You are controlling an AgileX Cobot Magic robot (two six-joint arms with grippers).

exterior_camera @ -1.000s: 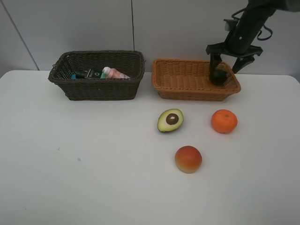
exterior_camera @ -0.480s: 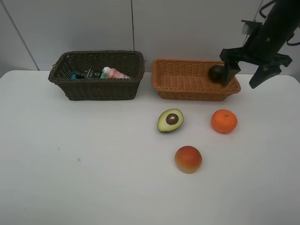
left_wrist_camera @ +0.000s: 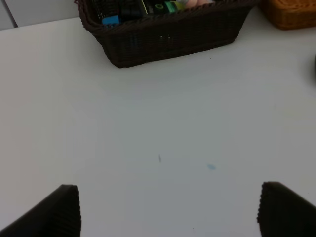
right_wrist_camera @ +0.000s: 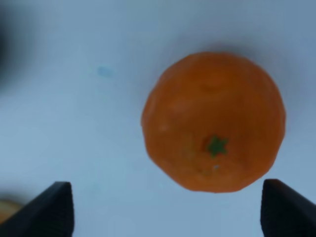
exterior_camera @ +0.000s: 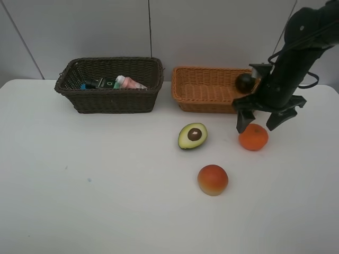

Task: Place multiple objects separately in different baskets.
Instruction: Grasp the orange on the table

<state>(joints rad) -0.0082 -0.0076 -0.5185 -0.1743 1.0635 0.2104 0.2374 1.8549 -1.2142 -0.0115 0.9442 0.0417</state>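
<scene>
My right gripper (exterior_camera: 258, 126) hangs open just above the orange (exterior_camera: 253, 137), one finger on either side of it; in the right wrist view the orange (right_wrist_camera: 214, 121) lies ahead of the open fingers (right_wrist_camera: 47, 211). The dark mangosteen (exterior_camera: 244, 83) rests in the tan basket (exterior_camera: 206, 106). An avocado half (exterior_camera: 193, 135) and a red-yellow peach (exterior_camera: 213, 180) lie on the table. The dark brown basket (exterior_camera: 114, 100) holds a dark green bottle (exterior_camera: 98, 83) and a pink bottle (exterior_camera: 130, 82). My left gripper (left_wrist_camera: 168, 212) is open over bare table, in front of the dark basket (left_wrist_camera: 168, 37).
The white table (exterior_camera: 106, 174) runs wide at the left and front. Both baskets stand side by side at the back, near the wall. A corner of the tan basket (left_wrist_camera: 291, 10) shows in the left wrist view.
My right gripper left the mangosteen in the tan basket, swung out to the right, then came forward and down over the orange. Nothing else has moved.
</scene>
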